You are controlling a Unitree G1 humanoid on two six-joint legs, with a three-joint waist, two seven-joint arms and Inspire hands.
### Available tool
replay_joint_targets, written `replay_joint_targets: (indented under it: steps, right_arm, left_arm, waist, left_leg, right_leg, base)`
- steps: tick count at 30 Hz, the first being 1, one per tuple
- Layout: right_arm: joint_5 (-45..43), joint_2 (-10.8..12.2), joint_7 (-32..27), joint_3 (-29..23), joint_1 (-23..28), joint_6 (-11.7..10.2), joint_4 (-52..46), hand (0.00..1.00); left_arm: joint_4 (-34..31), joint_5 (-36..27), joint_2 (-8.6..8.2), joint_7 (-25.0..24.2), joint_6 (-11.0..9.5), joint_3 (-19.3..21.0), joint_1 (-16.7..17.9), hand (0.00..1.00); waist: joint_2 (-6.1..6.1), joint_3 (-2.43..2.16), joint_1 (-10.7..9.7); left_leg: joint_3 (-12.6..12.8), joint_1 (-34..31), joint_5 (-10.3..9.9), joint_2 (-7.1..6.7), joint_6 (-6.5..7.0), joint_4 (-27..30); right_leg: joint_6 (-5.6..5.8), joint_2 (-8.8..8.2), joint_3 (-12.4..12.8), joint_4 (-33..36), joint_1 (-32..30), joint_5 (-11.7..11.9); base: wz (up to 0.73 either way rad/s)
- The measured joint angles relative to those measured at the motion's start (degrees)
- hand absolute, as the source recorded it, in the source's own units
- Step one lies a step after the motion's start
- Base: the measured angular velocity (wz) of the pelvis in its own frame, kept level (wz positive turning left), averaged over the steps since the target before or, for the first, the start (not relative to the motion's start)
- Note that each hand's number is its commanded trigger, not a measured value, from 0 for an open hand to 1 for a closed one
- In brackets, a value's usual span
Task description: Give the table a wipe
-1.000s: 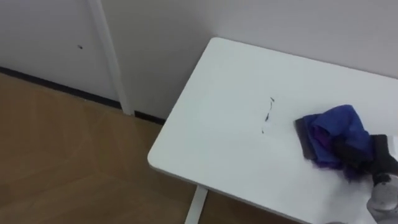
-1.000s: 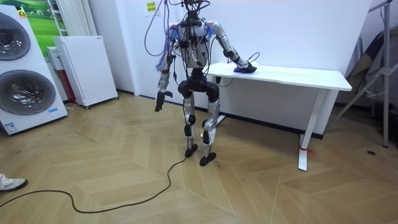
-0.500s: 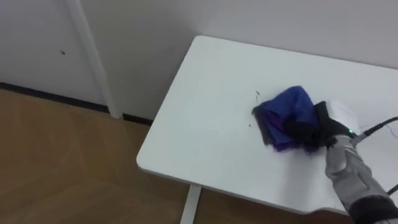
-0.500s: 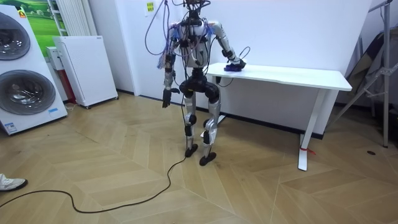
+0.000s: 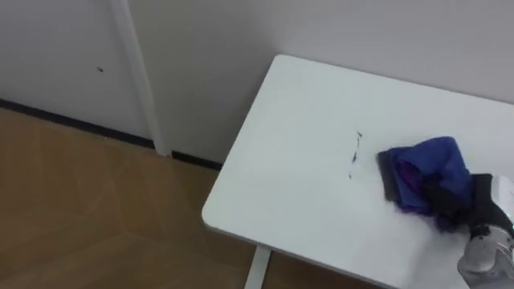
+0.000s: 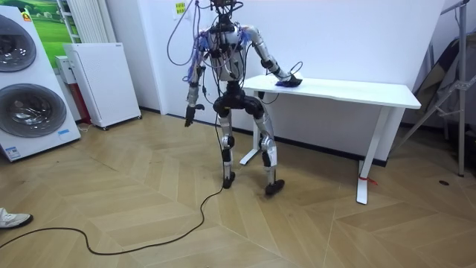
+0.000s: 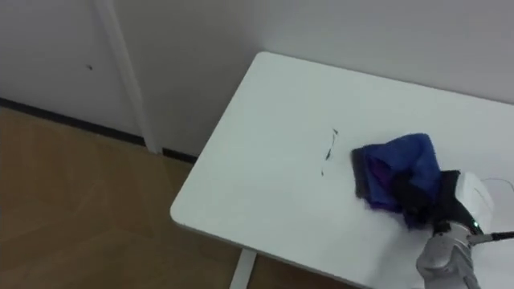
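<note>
The right hand [image 5: 472, 205] has its dark fingers curled into the back of the blue cloth [image 5: 424, 178], which lies bunched on the desk [image 5: 293, 164] just to the right of a few thin dark marks [image 5: 354, 152], with a gap between them. The left hand [image 6: 190, 117] hangs idle by the hip in the room view. To wipe well, the next stroke probably needs to carry the cloth fully over the marks. The palm should press down so the cloth lies flat rather than riding on its folds, and the stroke should stop short of the desk's near edge so the cloth does not slip off. Half a second ago the cloth's leading edge was right at the marks. Now it has drawn back to the right, about where it lay a second ago, and the marks look unchanged. In the room view the robot has also widened its stance, with one foot stepped toward the room view's right.
</note>
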Motion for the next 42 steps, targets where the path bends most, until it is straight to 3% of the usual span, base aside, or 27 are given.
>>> replay_joint_targets:
  steps: [2,4,6,7,8,10,11,12,13,14,15,17,19,21,22,23,24,26,28,30,32,33,35,36,38,40,42]
  right_arm:
    - [-1.76,0.47,1.86,4.05,-2.01,3.46,-3.48,1.00]
    - [-5.69,2.15,4.82,6.98,-5.69,6.84,-7.05,1.00]
    - [-9.44,3.33,7.95,12.45,-11.06,7.10,-9.61,1.00]
    - [-11.96,3.55,9.50,14.92,-15.66,6.16,-9.73,1.00]
    - [-13.13,3.39,9.68,15.02,-17.62,5.08,-9.81,1.00]
    - [-14.51,2.42,9.67,13.89,-17.29,5.05,-9.98,1.00]
    - [-15.12,1.34,9.66,12.25,-16.07,4.99,-9.92,1.00]
    - [-15.13,0.66,9.52,11.30,-15.03,4.96,-9.71,1.00]
    - [-14.91,-0.96,8.90,9.11,-11.34,4.52,-8.11,1.00]
    - [-12.65,-1.63,7.25,4.17,-6.83,2.30,-7.53,1.00]
    - [-11.84,-1.77,6.21,2.10,-4.96,1.49,-7.53,1.00]
    - [-9.97,-1.82,3.90,-6.38,2.36,-1.90,-7.21,1.00]
    - [-8.90,-1.98,3.83,-11.82,6.36,-3.31,-7.11,1.00]
    - [-8.87,-2.23,3.84,-14.54,7.64,-3.94,-5.96,1.00]
    - [-8.85,-2.57,4.00,-14.57,7.56,-3.93,-5.93,1.00]
    - [-8.89,-2.67,4.32,-14.47,6.91,-3.76,-6.75,1.00]
    - [-8.88,-2.69,4.36,-13.90,6.82,-3.60,-7.08,1.00]
    - [-9.06,-2.65,4.39,-11.05,4.51,-0.97,-8.37,1.00]
    - [-11.45,-2.05,4.93,-7.27,2.46,2.10,-10.93,1.00]
    - [-12.68,0.04,6.73,-2.18,0.23,5.02,-14.70,1.00]
    - [-17.53,3.80,10.60,7.58,-4.31,6.67,-20.90,1.00]
    - [-18.90,4.79,11.46,9.81,-5.61,6.31,-21.73,1.00]
    - [-21.57,7.01,13.69,14.61,-9.07,4.13,-22.10,1.00]
    - [-21.70,7.12,14.02,14.84,-9.34,3.79,-22.10,1.00]
    - [-21.65,7.10,14.02,14.26,-9.36,3.62,-20.80,1.00]
    - [-21.41,6.82,12.76,13.75,-7.91,3.53,-17.02,1.00]
    - [-18.39,6.76,8.68,9.77,-3.16,0.41,-14.78,1.00]
  left_arm:
    - [0.04,0.11,0.02,0.37,0.36,-0.38,-3.54,0.00]
    - [0.81,0.29,0.01,0.44,0.44,-0.37,-6.02,0.00]
    - [1.41,0.24,0.04,0.66,0.07,-0.86,-8.00,0.00]
    - [1.30,0.10,-0.81,0.92,-0.18,-1.32,-8.35,0.00]
    - [0.80,0.06,-1.72,0.86,-0.22,-1.72,-8.17,0.00]
    - [-0.22,0.20,-1.82,0.63,-0.18,-2.39,-6.47,0.00]
    - [-0.75,0.19,-1.95,0.29,0.22,-2.38,-4.59,0.00]
    - [-0.85,0.13,-1.99,0.10,0.63,-2.38,-3.37,0.00]
    - [-0.86,0.15,-1.96,-0.15,1.16,-2.02,-0.96,0.00]
    - [-0.49,0.30,-2.01,-0.22,1.27,-0.74,1.84,0.00]
    - [-0.32,0.47,-2.06,-0.26,1.33,0.35,3.48,0.00]
    - [-0.23,3.59,-2.06,-0.58,2.16,5.58,8.47,0.00]
    - [0.42,5.04,-2.16,-0.70,2.09,8.92,9.83,0.00]
    - [0.38,6.56,-2.34,-0.75,1.85,10.38,10.18,0.00]
    - [0.30,6.76,-2.74,-0.97,1.69,10.33,10.38,0.00]
    - [0.23,6.75,-3.01,-1.48,1.25,10.02,9.79,0.00]
    - [0.04,6.70,-3.21,-1.57,1.09,9.98,9.44,0.00]
    - [-1.61,4.74,-3.98,-1.65,0.86,8.83,7.32,0.00]
    - [-2.26,4.76,-3.98,-1.63,0.97,7.73,4.21,0.00]
    - [-2.66,4.73,-3.98,-1.37,0.97,6.39,0.90,0.00]
    - [-2.71,4.64,-4.02,-0.66,0.84,3.14,-3.25,0.00]
    - [-2.62,4.65,-4.05,-0.61,0.73,2.13,-4.02,0.00]
    - [-3.55,4.67,-4.18,-0.70,-0.26,-1.07,-5.16,0.00]
    - [-3.77,4.67,-4.26,-0.75,-0.18,-1.40,-5.11,0.00]
    - [-4.57,4.64,-4.45,-0.77,1.12,-1.10,-2.13,0.00]
    - [-4.72,4.57,-4.29,-0.77,2.32,-0.42,1.63,0.00]
    - [-3.85,4.75,-3.96,-0.95,3.05,0.99,4.65,0.00]
  waist:
    - [-1.67,-0.04,1.31]
    - [-3.12,0.25,3.31]
    - [-4.16,0.51,5.31]
    - [-3.52,1.21,7.01]
    - [-2.63,1.69,6.84]
    - [-2.96,1.56,6.03]
    - [-3.44,1.26,5.88]
    - [-3.32,1.31,5.60]
    - [-3.47,1.22,4.46]
    - [-3.50,1.09,3.39]
    - [-3.48,1.13,2.81]
    - [-2.99,1.31,-0.67]
    - [-3.24,0.88,-1.88]
    - [-2.61,0.66,-1.76]
    - [-2.10,0.42,-1.73]
    - [-1.50,0.50,-1.78]
    - [-1.21,0.45,-1.57]
    - [-0.63,0.40,-0.86]
    - [-1.05,0.54,-0.39]
    - [-1.64,0.57,1.07]
    - [-2.54,0.68,2.13]
    - [-2.64,0.71,2.26]
    - [-3.91,1.31,3.76]
    - [-4.40,1.28,4.36]
    - [-5.02,1.50,5.96]
    - [-4.74,1.55,6.13]
    - [-4.21,1.33,4.73]
  left_leg:
    - [0.74,-1.09,-0.22,1.07,-1.33,1.14]
    - [2.25,-1.65,-0.47,2.44,-3.19,2.11]
    - [2.10,-2.69,-0.56,4.12,-5.64,3.04]
    - [1.15,-3.05,-0.52,5.69,-7.66,3.28]
    - [-1.52,-3.45,0.34,6.94,-9.50,2.49]
    - [-4.17,-4.09,3.04,8.07,-11.95,-0.44]
    - [-4.98,-4.18,4.83,8.58,-13.22,-2.19]
    - [-4.90,-4.14,5.90,8.90,-13.66,-2.99]
    - [-3.24,-4.20,8.28,8.84,-13.50,-4.12]
    - [-0.70,-3.87,9.73,8.53,-13.02,-4.62]
    - [0.18,-3.52,9.99,8.27,-12.65,-4.58]
    - [0.36,-1.97,9.69,5.57,-11.94,-4.05]
    - [0.48,-0.62,8.78,3.24,-10.39,-4.23]
    - [0.51,1.83,8.17,2.12,-9.41,-5.66]
    - [0.56,3.19,7.77,1.48,-8.76,-6.58]
    - [0.52,4.13,7.60,1.24,-8.50,-7.71]
    - [0.50,4.51,7.60,1.06,-8.50,-8.22]
    - [0.53,6.09,7.61,0.53,-8.51,-10.61]
    - [0.47,5.83,7.61,0.04,-8.51,-11.49]
    - [0.39,5.49,7.62,-0.04,-8.49,-12.16]
    - [0.04,5.05,7.62,-0.08,-8.49,-12.96]
    - [0.00,4.94,7.62,-0.10,-8.49,-12.98]
    - [-0.20,5.07,7.59,-0.16,-8.44,-13.37]
    - [-0.29,5.09,7.52,-0.20,-8.32,-13.43]
    - [-1.45,5.25,7.10,-0.38,-7.85,-13.50]
    - [-1.67,5.94,6.51,-0.46,-7.57,-13.46]
    - [-3.65,6.03,5.87,-0.85,-7.19,-12.73]
  right_leg:
    - [0.34,0.45,1.51,-2.53,-0.42,3.14]
    - [0.36,1.70,1.97,-2.82,-1.15,3.78]
    - [0.62,4.39,1.25,-2.52,-1.78,3.82]
    - [1.71,6.17,-0.49,-2.97,-2.12,2.13]
    - [0.37,8.38,-1.94,-2.64,-1.95,0.98]
    - [-1.39,9.62,-5.15,-0.81,-2.42,-1.95]
    - [-2.39,10.04,-6.35,0.50,-3.08,-3.89]
    - [-2.81,10.28,-6.96,0.75,-2.89,-4.68]
    - [-3.15,10.27,-7.53,1.06,-2.46,-5.98]
    - [-3.32,10.25,-7.37,1.06,-1.41,-6.98]
    - [-3.40,10.28,-7.36,0.92,-0.80,-7.37]
    - [-3.68,11.25,-7.35,-2.05,3.06,-7.78]
    - [-3.81,11.77,-6.24,-3.38,4.47,-7.86]
    - [-4.12,12.38,-3.83,-4.11,5.30,-7.64]
    - [-4.29,12.89,-1.51,-4.42,5.24,-7.36]
    - [-4.35,13.16,0.06,-4.30,4.96,-7.21]
    - [-4.30,13.16,0.59,-4.24,4.78,-7.12]
    - [-3.82,13.32,3.09,-4.05,3.77,-6.55]
    - [-3.77,13.19,4.56,-3.17,1.79,-6.07]
    - [-3.97,13.20,4.74,-3.21,-0.01,-4.66]
    - [-4.10,13.22,4.40,-2.57,-1.70,-3.35]
    - [-4.10,13.22,4.36,-2.60,-1.97,-3.15]
    - [-3.85,13.27,4.00,-3.60,-1.82,-2.66]
    - [-3.75,13.26,3.91,-3.89,-1.70,-2.54]
    - [-3.32,13.25,2.16,-6.02,0.02,-1.95]
    - [-3.22,13.20,0.08,-7.00,1.46,-1.79]
    - [-2.97,13.04,-2.22,-8.53,3.65,-1.67]
  base:
    - [-0.28]
    - [-0.73]
    - [-0.93]
    - [-0.51]
    - [-0.14]
    - [0.76]
    - [0.85]
    - [0.91]
    - [1.01]
    - [0.96]
    - [0.73]
    - [0.71]
    - [0.43]
    - [-0.17]
    - [-0.45]
    - [-0.46]
    - [-0.45]
    - [-0.50]
    - [-0.50]
    - [-0.66]
    - [-0.69]
    - [-0.30]
    - [0.05]
    - [0.24]
    - [0.26]
    - [0.21]
    - [0.53]
